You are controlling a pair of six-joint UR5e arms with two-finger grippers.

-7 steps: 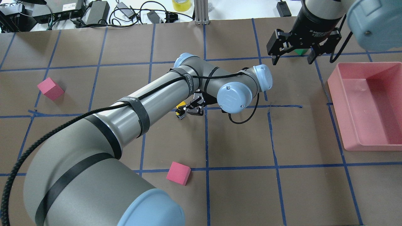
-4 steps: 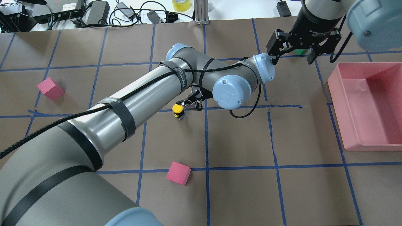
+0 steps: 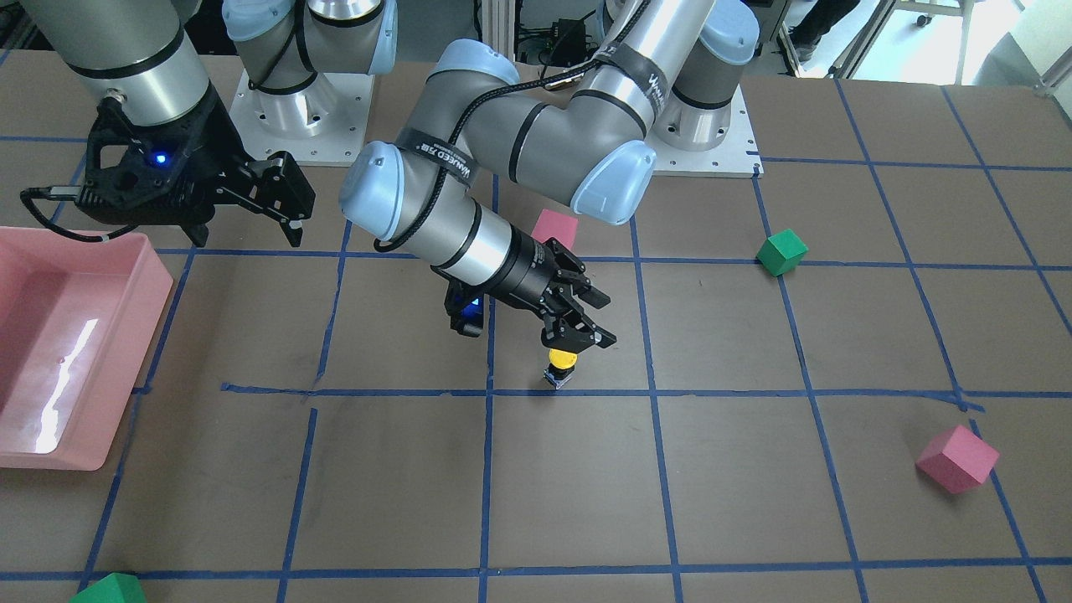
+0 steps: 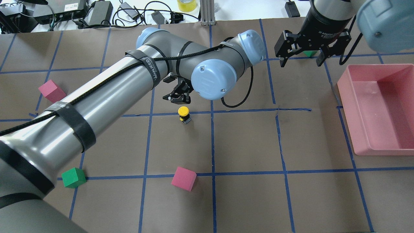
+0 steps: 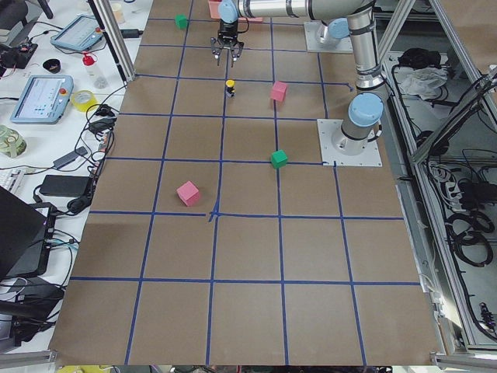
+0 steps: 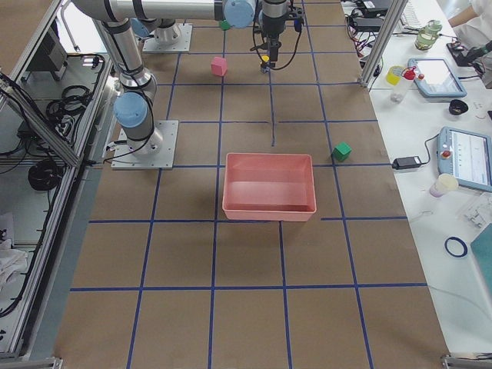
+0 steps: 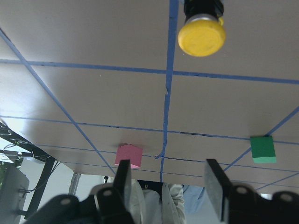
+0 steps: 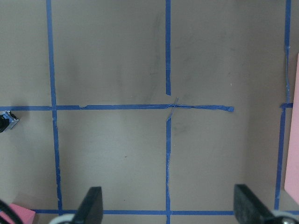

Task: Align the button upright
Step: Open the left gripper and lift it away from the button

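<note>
The button (image 4: 183, 112) stands upright on the brown table, yellow cap up and square base down, beside a blue tape line. It also shows in the front view (image 3: 561, 359) and the left wrist view (image 7: 202, 36). My left gripper (image 4: 177, 98) is open and empty. It hangs above and just beyond the button, apart from it, as the front view (image 3: 596, 323) and its wrist view (image 7: 168, 186) show. My right gripper (image 4: 300, 61) is open and empty, high over the far right of the table (image 3: 249, 237). Its wrist view (image 8: 170, 205) catches only the button's base at the left edge.
A pink bin (image 4: 378, 149) stands at the right edge. Pink cubes lie at the left (image 4: 51, 91) and near the front (image 4: 183, 178). One green cube (image 4: 73, 177) lies at the front left, and another (image 4: 310, 53) sits behind the right gripper.
My left gripper, which was down at the button, has let go, lifted and drawn back toward the far left. The button stays standing upright. The right arm has not moved.
</note>
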